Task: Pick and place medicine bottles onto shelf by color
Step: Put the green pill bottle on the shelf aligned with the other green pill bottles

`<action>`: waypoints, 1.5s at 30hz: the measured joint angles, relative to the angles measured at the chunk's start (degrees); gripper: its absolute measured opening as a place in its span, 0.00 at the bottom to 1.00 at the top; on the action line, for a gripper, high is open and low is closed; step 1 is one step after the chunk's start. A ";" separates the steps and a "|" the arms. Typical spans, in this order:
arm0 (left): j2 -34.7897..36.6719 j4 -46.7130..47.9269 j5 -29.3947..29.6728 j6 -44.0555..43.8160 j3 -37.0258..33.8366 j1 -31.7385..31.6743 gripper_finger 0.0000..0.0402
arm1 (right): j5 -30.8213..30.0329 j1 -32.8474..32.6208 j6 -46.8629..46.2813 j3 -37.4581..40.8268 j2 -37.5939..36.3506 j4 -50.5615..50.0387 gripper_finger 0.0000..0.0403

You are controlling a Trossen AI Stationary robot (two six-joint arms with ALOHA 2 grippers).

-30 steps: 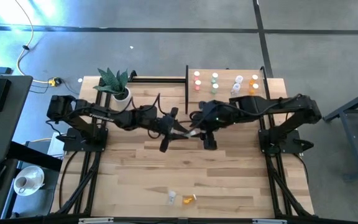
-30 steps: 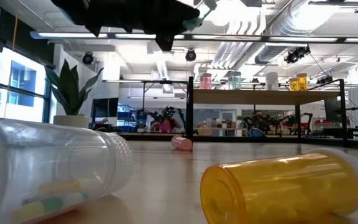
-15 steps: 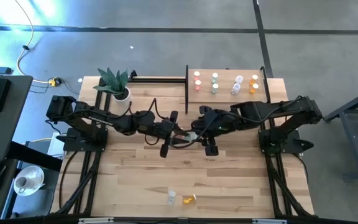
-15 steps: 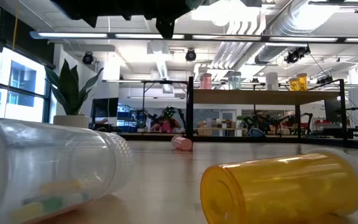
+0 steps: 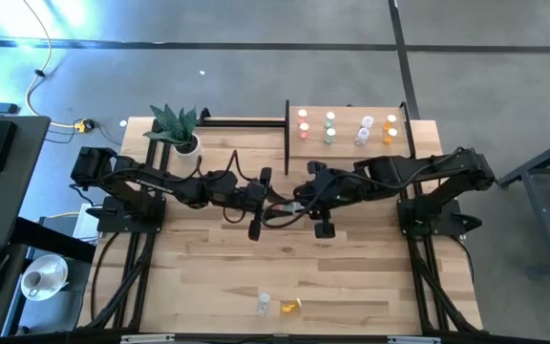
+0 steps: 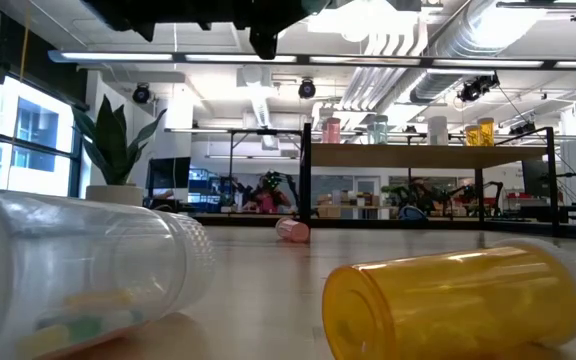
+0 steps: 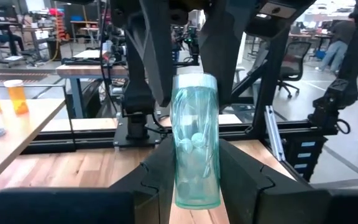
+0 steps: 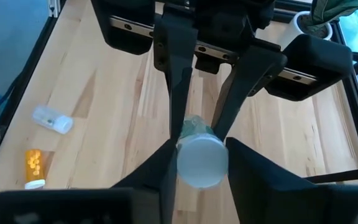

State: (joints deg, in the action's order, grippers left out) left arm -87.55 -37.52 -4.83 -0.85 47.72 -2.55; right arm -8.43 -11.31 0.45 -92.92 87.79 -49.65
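At the table's near edge an orange bottle (image 5: 290, 306) and a clear bottle (image 5: 264, 304) were seen lying on their sides, just beside each other. At mid-table the two grippers met end to end. A green bottle (image 7: 195, 149) was clamped between the fingers of the left gripper (image 7: 195, 180), while its white cap (image 8: 202, 162) was flanked by the fingers of the right gripper (image 8: 201, 163); whether those pressed on it could not be told. Farther back, a pink bottle (image 6: 292, 229) lay on the table. On the shelf (image 5: 347, 117) at the far right, bottles were stood in pink, green, clear and orange pairs.
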 joint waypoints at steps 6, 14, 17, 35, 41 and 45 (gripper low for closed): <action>0.00 0.02 1.03 0.86 0.00 0.00 0.25 | -0.07 0.02 -0.28 0.00 0.00 0.00 0.23; 0.00 -0.04 1.23 2.71 0.00 -0.02 0.35 | -0.50 0.02 -0.57 0.00 0.00 -0.55 0.24; 0.00 0.28 1.27 5.17 0.00 -0.04 0.42 | -0.95 0.02 -1.43 0.00 0.00 -1.06 0.24; 10.40 19.59 10.55 8.07 0.00 0.02 0.58 | -26.35 7.81 -6.59 0.02 -0.15 -14.67 0.25; 16.32 24.78 6.76 8.04 -0.02 -0.07 0.58 | -42.33 13.27 -7.36 0.02 -0.17 -14.65 0.25; 20.64 26.36 3.79 7.98 -0.02 0.02 0.58 | -45.57 15.67 -9.30 0.02 -0.24 -14.62 0.25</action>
State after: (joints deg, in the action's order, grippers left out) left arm -66.90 -11.16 -1.04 7.13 47.70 -2.52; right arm -53.99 4.36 -8.85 -92.90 87.55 -64.27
